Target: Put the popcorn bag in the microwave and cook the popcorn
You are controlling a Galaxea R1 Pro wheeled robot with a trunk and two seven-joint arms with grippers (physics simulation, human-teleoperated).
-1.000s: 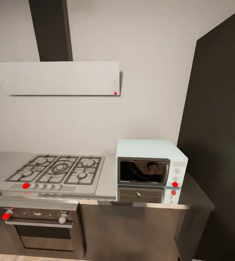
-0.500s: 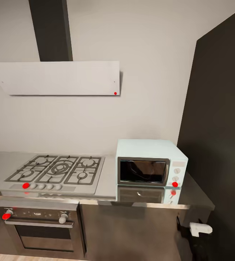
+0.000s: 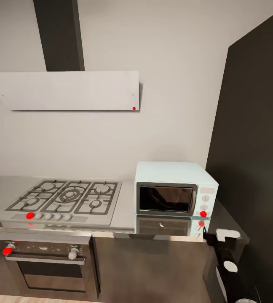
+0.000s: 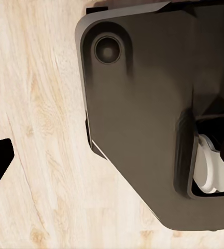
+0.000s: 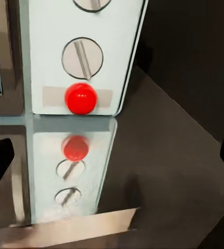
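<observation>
While the head camera faces the kitchen wall, the scene reads from left to right:
Oven (image 3: pixel 48 265): black and steel, set under the hob, with a red mark at its left knob.
Hob (image 3: pixel 65 198): gas burners with dark grates, lying on the grey surface (image 3: pixel 128 210).
Hood (image 3: pixel 67 90): slanted white panel on the wall above the hob, with a dark duct rising from it.
Microwave (image 3: pixel 174 189): pale mint box standing on the surface just right of the hob, door shut, dark glass, two round knobs and a red light (image 3: pixel 203 214) at the lower right corner; its front mirrors in the glossy surface.
Right gripper (image 3: pixel 225 240): dark arm with white parts, risen at the front right corner of the surface, below and right of the microwave; I cannot tell whether the fingers are apart or together.
Right wrist camera: close on the microwave's lower knob (image 5: pixel 82 58) and red light (image 5: pixel 81 98), both mirrored in the surface below.
Left wrist camera: light wood floor (image 4: pixel 39 129) and a dark part of the robot's body (image 4: pixel 143 114); state of the left fingers cannot be told.
Popcorn bag: its place cannot be told.
</observation>
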